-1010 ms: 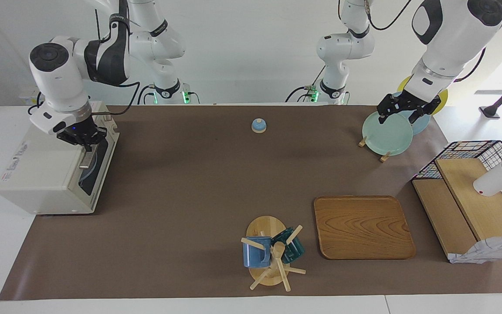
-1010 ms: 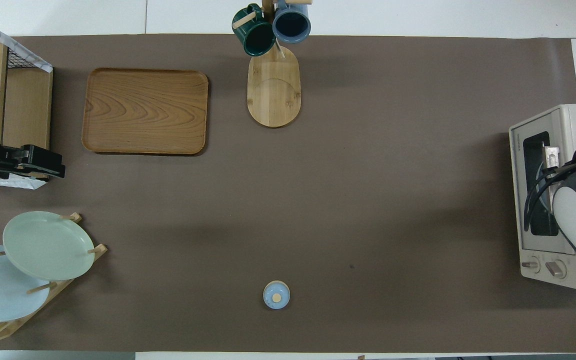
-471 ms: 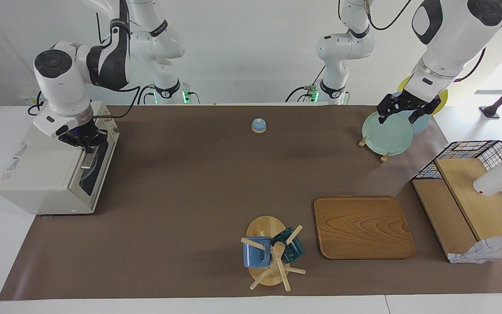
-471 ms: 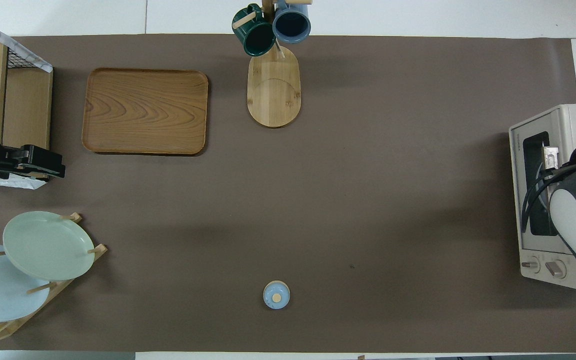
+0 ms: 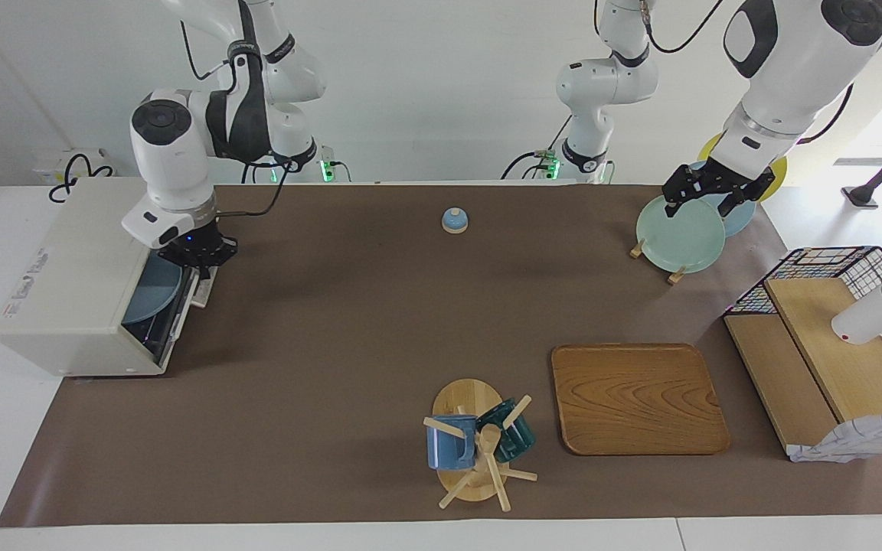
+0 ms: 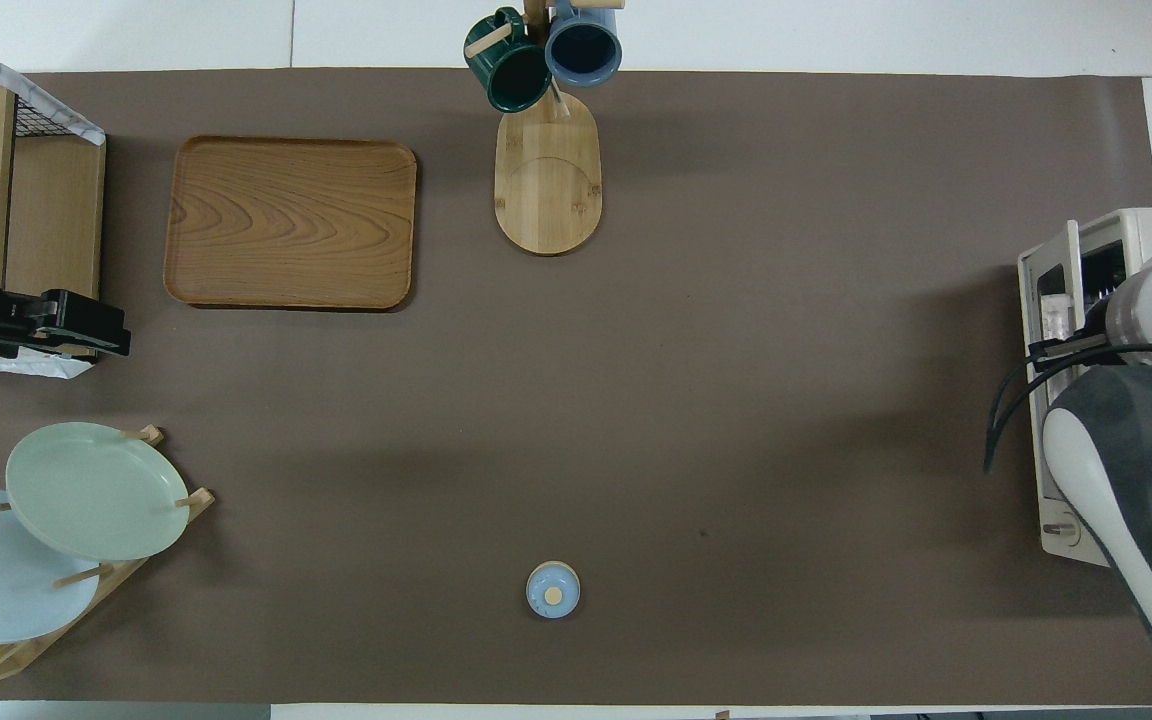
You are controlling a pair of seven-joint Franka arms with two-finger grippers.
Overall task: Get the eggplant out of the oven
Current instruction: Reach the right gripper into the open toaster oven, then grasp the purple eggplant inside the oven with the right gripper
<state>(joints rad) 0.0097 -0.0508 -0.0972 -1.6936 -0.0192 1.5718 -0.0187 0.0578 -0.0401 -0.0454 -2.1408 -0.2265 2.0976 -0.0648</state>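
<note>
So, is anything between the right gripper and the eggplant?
Yes: the oven door, only partly lowered, covers the opening. The right gripper is shut on its handle. The eggplant itself is not visible.

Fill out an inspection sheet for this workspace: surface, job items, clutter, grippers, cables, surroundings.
Surface: brown mat over a white table.
Job items: oven at the right arm's end, door partly open; a bluish plate shows inside; eggplant not seen.
Clutter: bell, plate rack, wooden tray, mug stand, wire-and-wood shelf with a white bottle.
Grippers: right gripper shut at the door's top edge, on the handle as far as shows; left gripper open, waiting over the plate rack.
Cables: black cables along both arms; one coiled by the oven.
Surroundings: white wall; arm bases with green lights.
</note>
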